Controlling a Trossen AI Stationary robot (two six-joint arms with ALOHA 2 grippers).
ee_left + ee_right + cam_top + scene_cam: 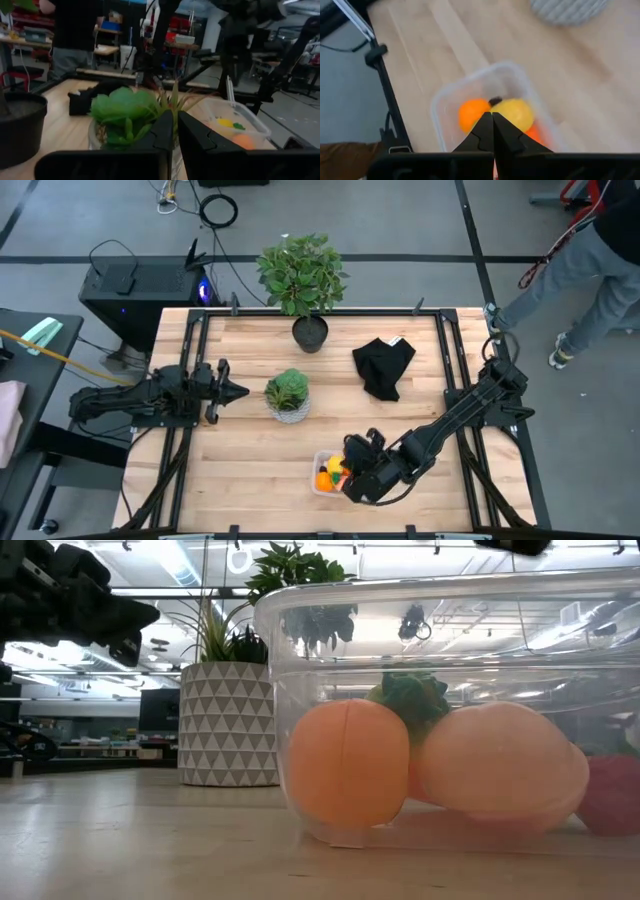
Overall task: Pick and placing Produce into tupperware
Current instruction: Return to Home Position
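Observation:
The clear tupperware (318, 459) stands near the table's front edge, right of the middle. It holds an orange ball (471, 113), a yellow piece (518, 112), peach-coloured pieces (348, 764), a green carrot top (414, 700) and a red strawberry (612, 796). My right gripper (493, 120) is shut and empty, hanging just above the tupperware (470, 80). It also shows in the high view (352, 472). My left gripper (238, 390) is shut and empty at the table's left, pointing at the succulent in the white pot (288, 396).
A black cloth (383, 367) lies at the back right. A black pot with a tall green plant (303, 280) stands at the far edge. The white pot (228, 722) stands left of and behind the tupperware. A person (590, 290) stands beyond the table's right corner.

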